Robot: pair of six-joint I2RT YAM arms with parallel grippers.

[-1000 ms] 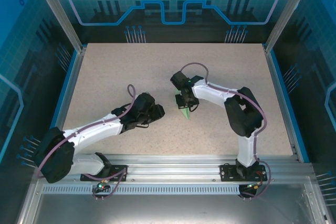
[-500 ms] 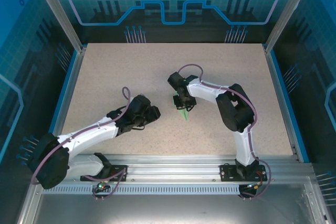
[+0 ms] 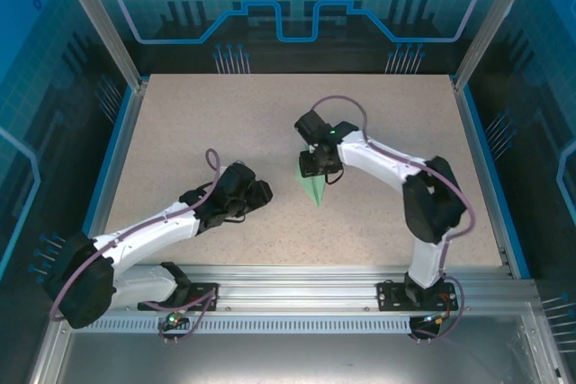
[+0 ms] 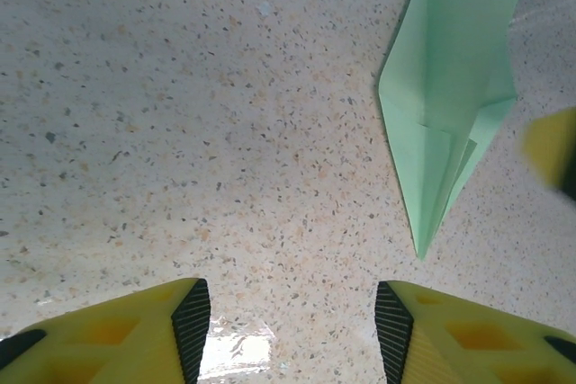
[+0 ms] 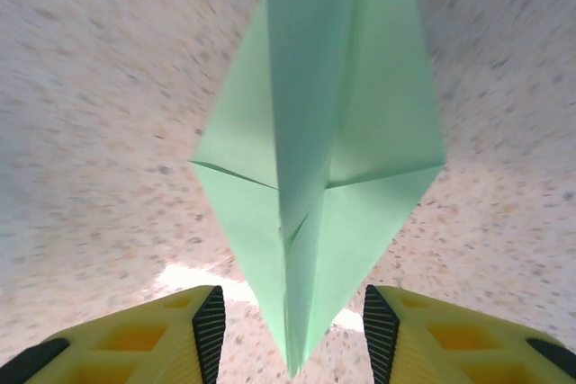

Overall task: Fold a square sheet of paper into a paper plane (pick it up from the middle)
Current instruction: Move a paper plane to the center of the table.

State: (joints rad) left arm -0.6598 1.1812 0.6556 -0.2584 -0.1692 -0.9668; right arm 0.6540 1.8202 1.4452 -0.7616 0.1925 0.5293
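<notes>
From above: one plane (image 3: 314,189) lies flat on the speckled table (image 3: 198,123), tip toward the bases. The right gripper (image 3: 316,172) is at its wide end and the left gripper (image 3: 266,192) is near, to the left.

Left wrist: the fingers (image 4: 184,334) are spread with bare table between them. The plane's whole dart outline lies ahead to the right.

Right wrist: the fingers (image 5: 209,330) are parted and clear of the paper. The plane's tip and centre crease lie between them.

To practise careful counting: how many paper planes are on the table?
1. The paper plane lies on the table near its middle, tip pointing toward the arm bases. No others seem hidden.
</notes>
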